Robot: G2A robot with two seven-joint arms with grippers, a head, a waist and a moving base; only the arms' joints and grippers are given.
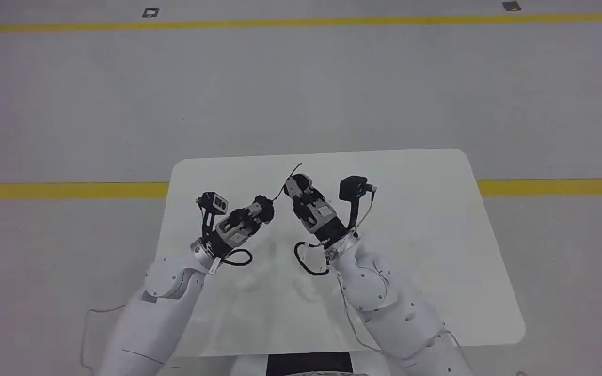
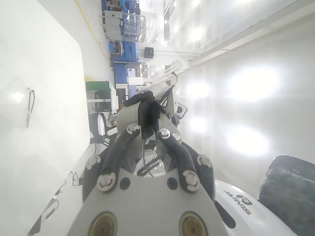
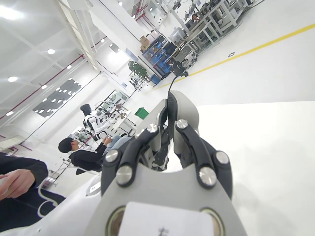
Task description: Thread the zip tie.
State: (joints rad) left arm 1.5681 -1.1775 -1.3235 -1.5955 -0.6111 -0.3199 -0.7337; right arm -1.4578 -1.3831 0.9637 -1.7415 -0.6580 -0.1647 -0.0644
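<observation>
evidently, both arms were raised over the white table (image 1: 423, 188), their tips close together near its middle. the right gripper (image 3: 169, 98) was clamped on the black zip tie (image 3: 172, 84), and a short length of the tie stood out beyond the fingertips, pointing away from the robot. the left gripper (image 2: 147, 99) was likewise closed, its pads pressed on a small dark piece. this piece was judged to be the tie's other end, though the wrist view did not settle whether it was head or tail. in the top view a thin dark strand ran between the two grippers, which were near each other but not touching. no closed loop could be made out, and the tip was not seen inside any slot. the step in hand was judged to be alignment before insertion, with the threading itself not yet done. the next move would call for bringing the free tip squarely onto the head's opening with both grips firm. fine sideways correction would be needed, since the thin strip would likely flex off line.
</observation>
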